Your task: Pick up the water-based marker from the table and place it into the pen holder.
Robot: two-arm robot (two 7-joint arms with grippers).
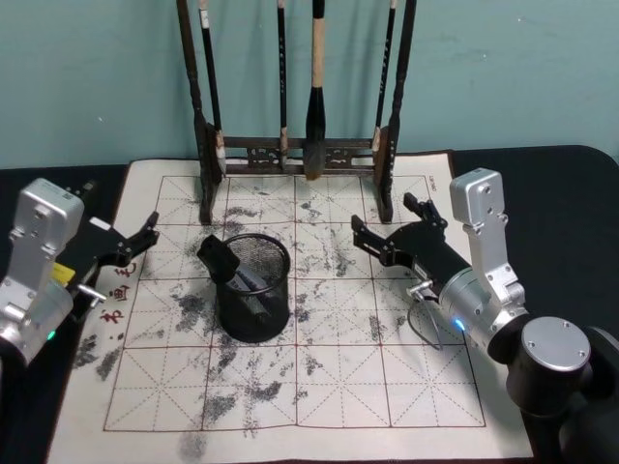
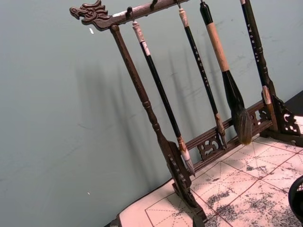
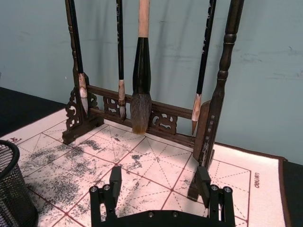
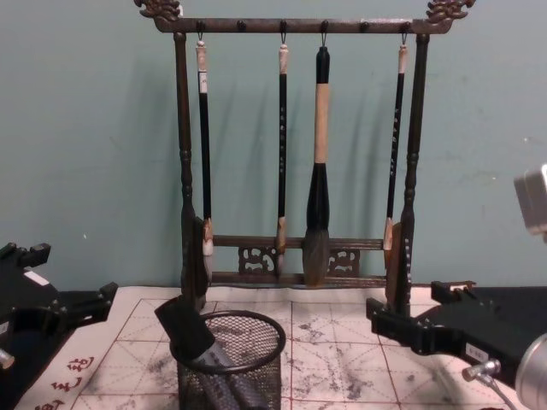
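- Head view: the pen holder, a black wire-mesh cylinder with a thick round rim, stood on the ink-stained gridded felt mat. The water-based marker, dark with a blocky black cap, leaned inside it, the cap jutting over the rim on the robot's left. The left gripper hovered to the left of the holder with its jaws spread, apart from the marker. The right gripper hung to the right, jaws also spread and holding nothing.
- Left wrist view: the carved dark wooden brush rack carried slim hanging brushes; a sliver of the mesh holder showed at the edge.
- Right wrist view: the right gripper's two black fingers stood wide apart above the mat, with the holder's mesh wall well off to one side.
- Chest view: the marker rested slanted in the holder, between the two grippers and touched by neither.
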